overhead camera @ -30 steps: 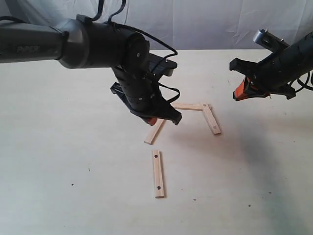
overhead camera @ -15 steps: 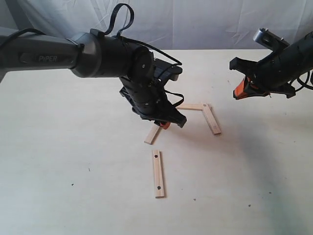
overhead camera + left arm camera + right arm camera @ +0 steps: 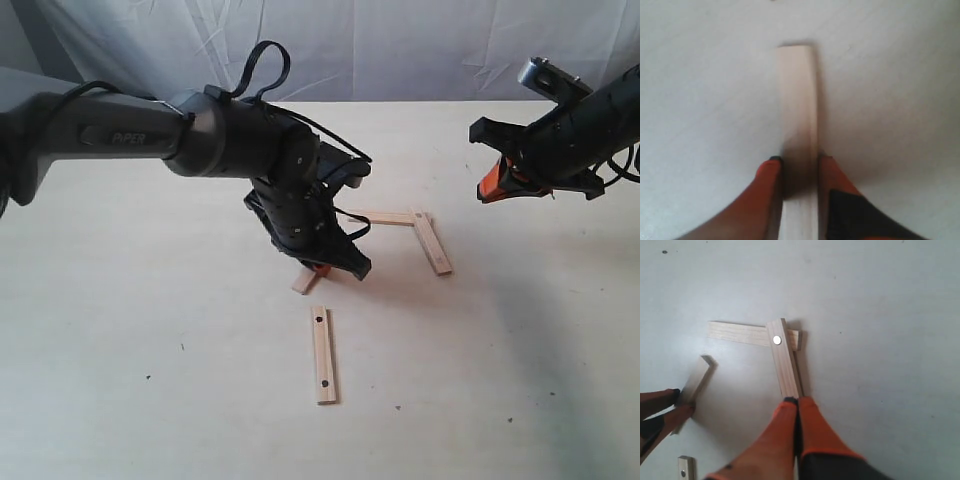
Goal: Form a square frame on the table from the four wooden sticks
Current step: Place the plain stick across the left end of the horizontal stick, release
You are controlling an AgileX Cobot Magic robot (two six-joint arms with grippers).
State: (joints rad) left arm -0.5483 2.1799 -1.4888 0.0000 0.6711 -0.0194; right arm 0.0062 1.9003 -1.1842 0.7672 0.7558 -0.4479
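The left tool (image 3: 798, 161) pinched a wooden stick (image 3: 797, 100) low over the counter (image 3: 150, 330). Just beside it, a second stick (image 3: 392, 217) and a third stick (image 3: 434, 245) overlapped in an L. The fourth stick (image 3: 322, 355) lay apart. The right tool (image 3: 796, 401) hung with its fingers pressed together.

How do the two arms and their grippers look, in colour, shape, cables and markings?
Both arms are black round tubes with thick joints. The left arm carries pale PiPER lettering and a looping black cable. The right arm has a grey part on top. The left gripper and the right gripper have tapered orange-red fingers with black bases.
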